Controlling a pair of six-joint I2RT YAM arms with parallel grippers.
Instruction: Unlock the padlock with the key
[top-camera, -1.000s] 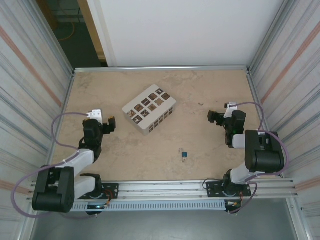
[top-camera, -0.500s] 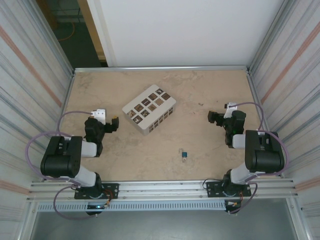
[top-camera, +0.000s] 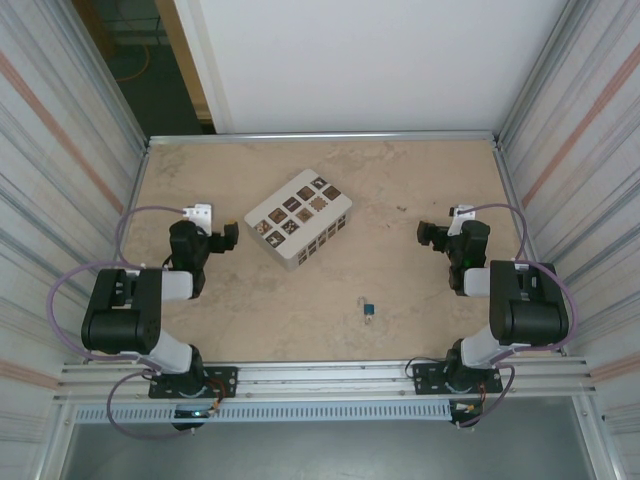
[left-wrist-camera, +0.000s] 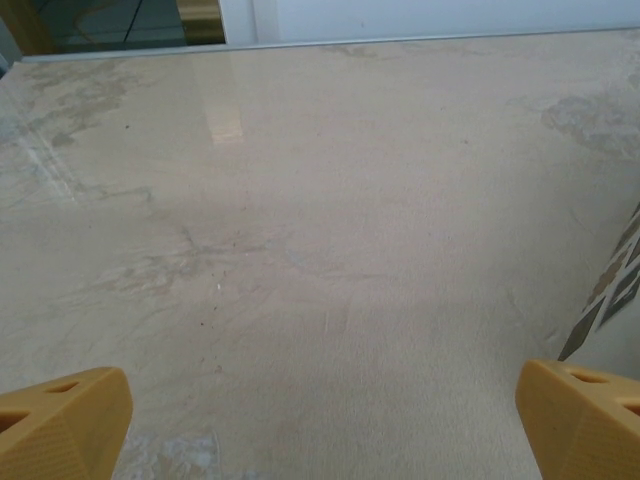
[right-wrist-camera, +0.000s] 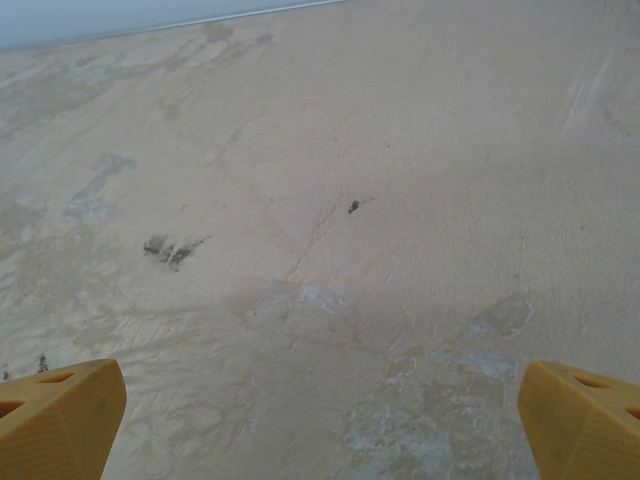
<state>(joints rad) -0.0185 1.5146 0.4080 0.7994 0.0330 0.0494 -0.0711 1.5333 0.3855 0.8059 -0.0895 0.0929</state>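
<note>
The padlock lies on the bench near its front edge, a little right of centre, well apart from both arms. A pale speck just beside its far left corner could be the key, though it is too small to tell. The white box with dark patterned tiles sits further back and to the left, turned at an angle. The left end effector hovers near the box's left side and points toward it. Its yellow fingers are spread wide in the left wrist view, with bare bench between them and a sliver of the box at the right edge. The right end effector hangs at the right side of the bench, behind and to the right of the padlock. Its fingers are equally wide apart and hold nothing.
</note>
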